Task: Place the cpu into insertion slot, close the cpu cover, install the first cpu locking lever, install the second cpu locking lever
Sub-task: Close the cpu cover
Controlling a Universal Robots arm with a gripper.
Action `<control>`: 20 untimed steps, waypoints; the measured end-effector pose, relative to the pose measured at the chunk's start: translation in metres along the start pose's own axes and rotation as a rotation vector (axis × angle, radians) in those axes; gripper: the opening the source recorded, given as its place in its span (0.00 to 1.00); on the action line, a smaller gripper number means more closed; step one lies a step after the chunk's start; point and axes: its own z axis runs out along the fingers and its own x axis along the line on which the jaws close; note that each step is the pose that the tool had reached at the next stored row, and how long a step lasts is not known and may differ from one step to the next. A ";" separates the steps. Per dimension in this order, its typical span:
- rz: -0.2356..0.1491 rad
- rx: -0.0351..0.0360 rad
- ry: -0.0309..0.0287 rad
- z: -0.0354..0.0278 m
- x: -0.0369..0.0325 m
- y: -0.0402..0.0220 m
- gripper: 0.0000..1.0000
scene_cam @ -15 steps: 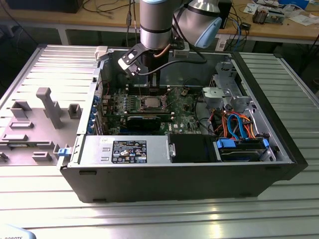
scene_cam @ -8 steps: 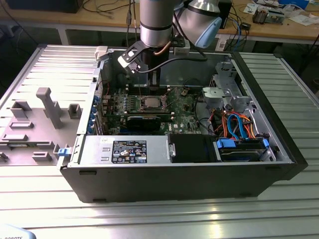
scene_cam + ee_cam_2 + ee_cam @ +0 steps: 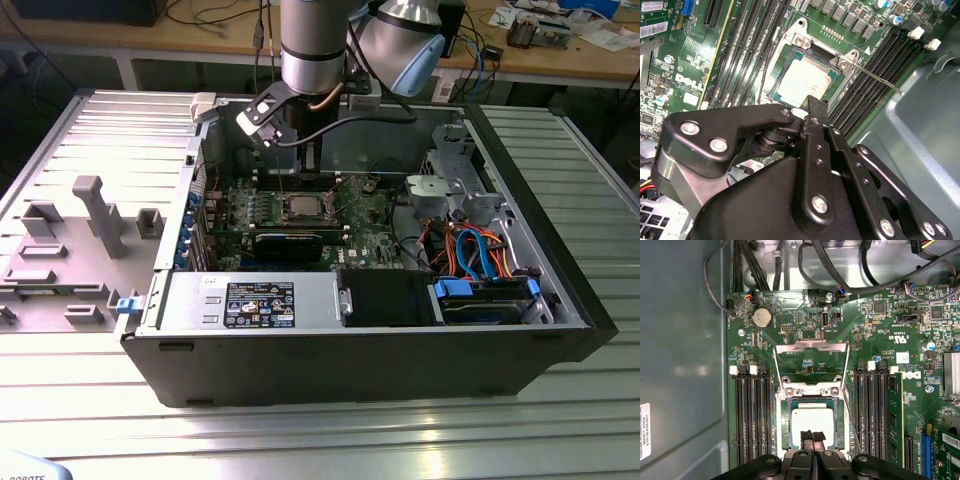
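Hovering with gripper (image 3: 812,436) fingers (image 3: 806,440) pinched together, holding nothing, tips just over the cpu (image 3: 812,420); seated flat in the insertion slot (image 3: 785,426) — silver top exposed; beyond it, swung open, the cpu cover (image 3: 811,344) — window over green motherboard (image 3: 880,325).

The cpu (image 3: 812,421) is showing a dull, matt silver-grey metal top, while the cpu cover (image 3: 812,346) and the rim of the insertion slot (image 3: 784,415) are gleaming as thin, bare silvery metal. The hand (image 3: 813,437) is reading as matt black metal studded with shiny screw heads. The motherboard (image 3: 880,335) is wearing a glossy green lacquer, and the counter (image 3: 400,440) is reflecting light off smooth, ribbed grey metal.
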 end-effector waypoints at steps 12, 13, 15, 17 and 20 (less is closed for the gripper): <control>0.000 0.0001 -0.0002 -0.0032 0.0001 0.0001 0.11; 0.000 0.0001 -0.0001 -0.0036 0.0002 0.0001 0.11; 0.000 -0.0002 0.0002 -0.0038 0.0002 0.0001 0.11; 0.000 0.0002 -0.0003 -0.0048 0.0002 0.0001 0.11; 0.000 0.0000 0.0000 -0.0085 0.0004 0.0002 0.11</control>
